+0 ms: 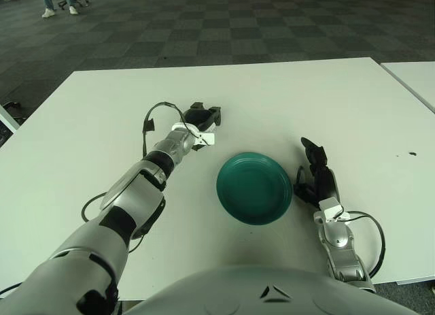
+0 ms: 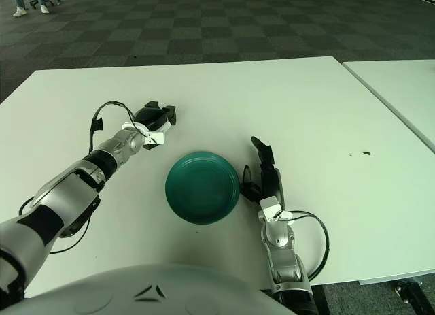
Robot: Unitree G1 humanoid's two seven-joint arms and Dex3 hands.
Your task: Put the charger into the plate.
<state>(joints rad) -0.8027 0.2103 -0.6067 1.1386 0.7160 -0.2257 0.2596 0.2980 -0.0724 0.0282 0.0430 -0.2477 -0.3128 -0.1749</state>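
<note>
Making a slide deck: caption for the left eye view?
Left robot hand reaching out beyond the green plate on the white table; right robot hand beside the plate's right edge.

Empty teal plate (image 1: 254, 188) (round, upright) on white table; charger unseen.

Plate (image 1: 254, 188) on table (image 1: 306, 97), between the two robot hands. Left robot hand (image 1: 202, 119) sits behind and left of plate; right robot hand (image 1: 318, 179) just beside plate's right rim. Nothing in plate.
</note>
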